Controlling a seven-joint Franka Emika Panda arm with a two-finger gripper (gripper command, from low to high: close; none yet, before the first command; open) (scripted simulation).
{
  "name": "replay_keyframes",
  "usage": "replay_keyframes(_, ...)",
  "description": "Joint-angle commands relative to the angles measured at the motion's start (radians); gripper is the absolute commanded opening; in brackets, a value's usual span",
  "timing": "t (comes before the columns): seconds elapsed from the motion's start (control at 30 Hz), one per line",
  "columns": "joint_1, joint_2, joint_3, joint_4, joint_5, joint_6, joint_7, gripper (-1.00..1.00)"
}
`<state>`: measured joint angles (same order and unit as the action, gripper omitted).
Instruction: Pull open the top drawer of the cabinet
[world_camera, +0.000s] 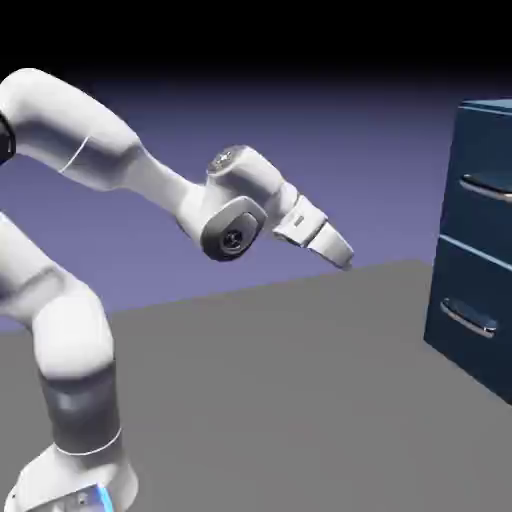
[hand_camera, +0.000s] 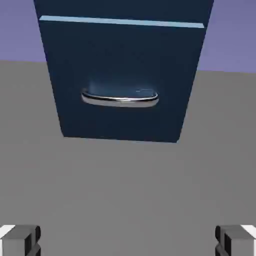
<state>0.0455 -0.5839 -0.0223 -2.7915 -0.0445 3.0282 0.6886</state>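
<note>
Tall dark navy-blue boxy cabinet (world_camera: 478, 240): one, at exterior view's right edge, on grey table (world_camera: 280, 390). Top drawer (world_camera: 486, 170), shut flush; horizontal silver bar handle (world_camera: 487, 187). Lower drawer (hand_camera: 120, 80) with like handle (hand_camera: 120, 98), seen in hand view. White two-finger gripper (world_camera: 343, 256): one, fingers spread wide, empty, well apart from cabinet, below top handle height. Handles counted: two.

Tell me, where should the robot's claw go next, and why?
Probably up and forward toward the top drawer's handle. The claw hangs open and empty, well short of the cabinet, and points slightly down. The hand view shows only the lower drawer's handle straight ahead, so it seems aimed too low.
</note>
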Motion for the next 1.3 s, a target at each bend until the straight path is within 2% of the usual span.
replay_keyframes(0.0,0.028,-0.012,-0.018,0.015,-0.037,-0.007,-0.044,0.0)
replay_keyframes(1.27,1.084,-0.45,-0.72,0.598,-1.438,-0.286,-1.696,0.0)
